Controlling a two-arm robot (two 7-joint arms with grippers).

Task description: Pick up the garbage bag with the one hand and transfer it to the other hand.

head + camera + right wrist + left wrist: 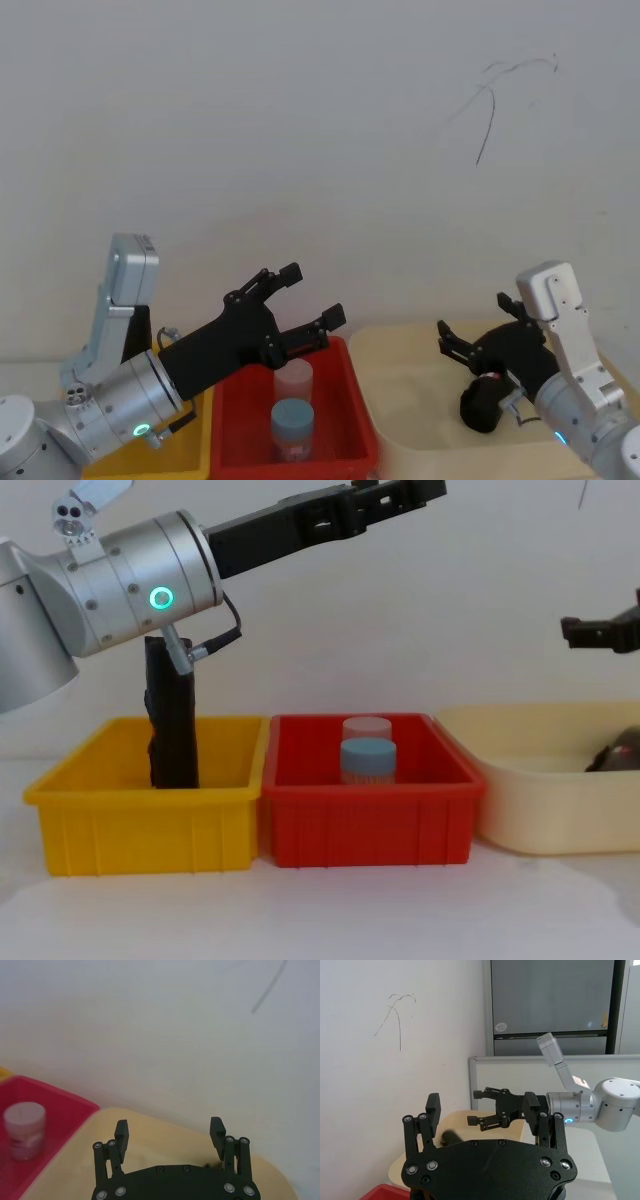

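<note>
Two tools of mine stand spread and empty: the left tool above the red bin, the right tool over the beige tub, where a dark object lies, half hidden by my wrist; white worktop below, scribbled wall behind

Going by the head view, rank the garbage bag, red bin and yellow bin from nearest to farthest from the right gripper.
1. Red bin, middle.
2. Yellow bin, far left.
3. Garbage bag, in the yellow bin.
</note>
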